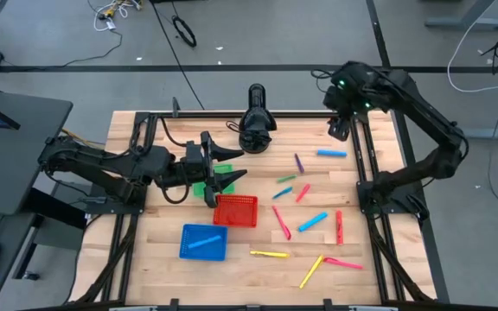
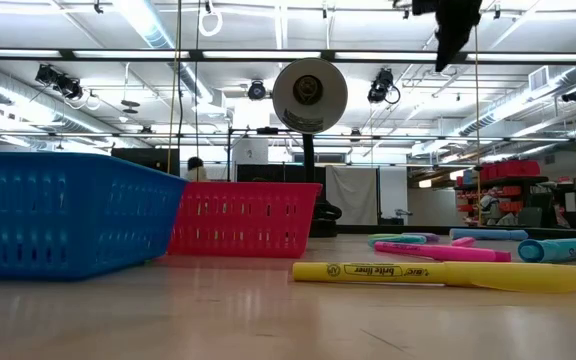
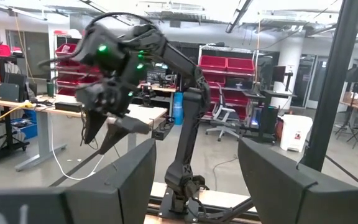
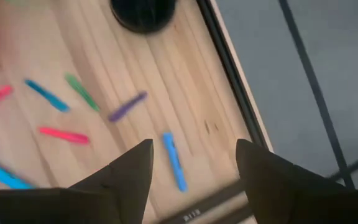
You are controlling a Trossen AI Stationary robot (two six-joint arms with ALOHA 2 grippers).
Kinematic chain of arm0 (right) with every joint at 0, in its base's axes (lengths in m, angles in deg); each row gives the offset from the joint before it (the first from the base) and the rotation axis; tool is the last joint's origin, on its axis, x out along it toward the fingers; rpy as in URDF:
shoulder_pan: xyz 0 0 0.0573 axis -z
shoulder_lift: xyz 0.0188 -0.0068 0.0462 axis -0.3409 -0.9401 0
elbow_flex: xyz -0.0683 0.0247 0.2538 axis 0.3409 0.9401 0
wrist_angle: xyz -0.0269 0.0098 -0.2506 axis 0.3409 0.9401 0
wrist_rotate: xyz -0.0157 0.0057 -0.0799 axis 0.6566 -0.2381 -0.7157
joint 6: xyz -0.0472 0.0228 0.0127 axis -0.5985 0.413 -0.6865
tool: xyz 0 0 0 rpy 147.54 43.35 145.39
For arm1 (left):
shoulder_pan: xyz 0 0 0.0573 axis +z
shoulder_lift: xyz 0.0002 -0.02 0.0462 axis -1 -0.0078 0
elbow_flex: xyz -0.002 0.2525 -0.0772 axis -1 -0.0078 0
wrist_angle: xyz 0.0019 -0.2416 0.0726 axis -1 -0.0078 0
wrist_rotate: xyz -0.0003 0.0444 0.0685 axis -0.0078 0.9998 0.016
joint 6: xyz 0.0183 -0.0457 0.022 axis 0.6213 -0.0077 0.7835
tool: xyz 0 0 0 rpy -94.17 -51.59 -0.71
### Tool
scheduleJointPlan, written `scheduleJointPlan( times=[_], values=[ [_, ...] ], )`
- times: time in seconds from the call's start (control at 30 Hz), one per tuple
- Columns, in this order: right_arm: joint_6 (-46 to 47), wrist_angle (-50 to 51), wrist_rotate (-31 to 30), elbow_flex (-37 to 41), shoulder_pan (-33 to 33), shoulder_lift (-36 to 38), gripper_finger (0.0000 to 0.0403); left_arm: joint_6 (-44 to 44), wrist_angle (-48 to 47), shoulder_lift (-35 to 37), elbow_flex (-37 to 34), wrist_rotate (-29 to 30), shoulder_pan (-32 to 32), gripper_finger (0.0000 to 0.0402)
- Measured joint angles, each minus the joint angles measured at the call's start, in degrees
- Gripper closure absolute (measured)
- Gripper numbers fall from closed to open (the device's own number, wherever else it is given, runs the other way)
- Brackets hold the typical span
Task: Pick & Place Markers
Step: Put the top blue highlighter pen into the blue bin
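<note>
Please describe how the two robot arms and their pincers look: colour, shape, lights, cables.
Both arms are black, built of jointed segments. The right arm shows small green lights near its wrist, and a dark cable runs along it. The left arm also carries dark cables. Each pincer, left and right, has two dark, wedge-shaped fingers.

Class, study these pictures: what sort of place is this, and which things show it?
Probably a robotics lab or workshop: a wooden table carrying two robot arms, shelving with red storage bins, desks and an office chair behind, and cables trailing over the floor.
</note>
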Motion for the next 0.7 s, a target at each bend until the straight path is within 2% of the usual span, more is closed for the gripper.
scheduleJointPlan(
  times=[0.43, 0.7],
  values=[
    [-11.4, -0.8, 1.3, 1.5, 9.1, -8.9, 0.0170, 0.0, -0.1, 0.0, 0.0, 0.0, 0.0, 0.0168],
    [-16.5, -2.8, 0.9, 17.0, 10.8, -8.8, 0.0170, 0.0, -0.1, 0.0, 0.0, 0.0, 0.0, 0.0168]
  ],
)
